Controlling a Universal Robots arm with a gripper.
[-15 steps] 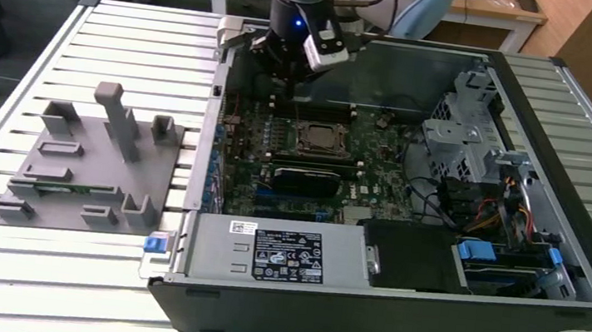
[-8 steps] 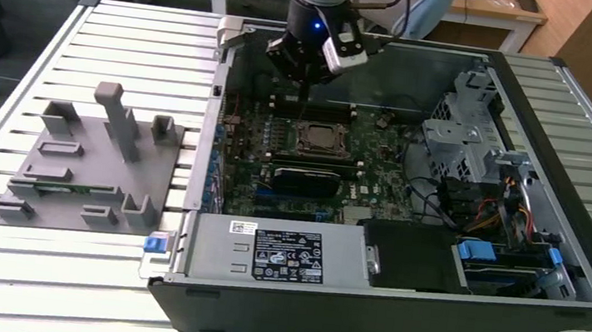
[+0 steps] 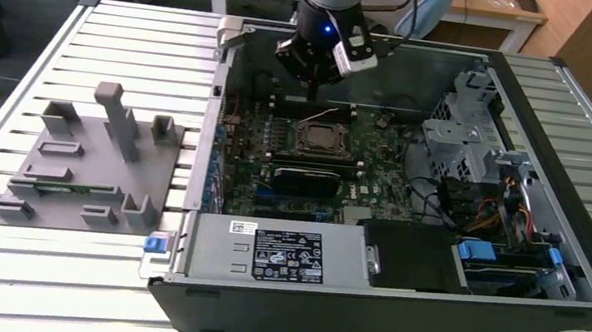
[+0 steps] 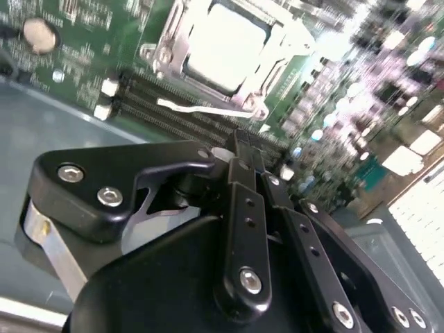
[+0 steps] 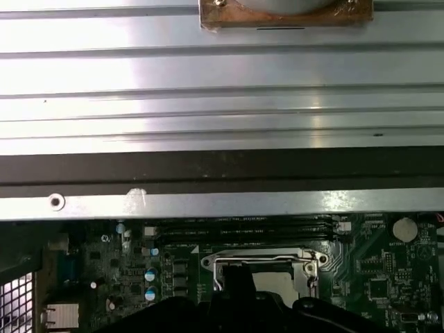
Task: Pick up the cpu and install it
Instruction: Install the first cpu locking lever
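The cpu (image 4: 225,45) shows as a flat, shiny silver square lying inside the metal socket frame (image 4: 267,69) on the green motherboard; in the first wrist view the cpu (image 5: 277,281) sits in the same frame. In the exterior view the socket (image 3: 321,140) is in the middle of the open computer case. My gripper (image 3: 313,98) hangs just above the board, beyond the socket and close to it. Its black fingers (image 4: 239,163) are pressed together with nothing between them. A thin metal lever (image 4: 208,108) lies beside the socket frame.
The computer case (image 3: 555,246) lies open on a slatted metal table. A grey fixture (image 3: 96,160) stands on the exterior view's left. Inside the case are a power supply (image 3: 275,252), a drive cage (image 3: 466,143), cables and a black block (image 3: 306,180) below the socket.
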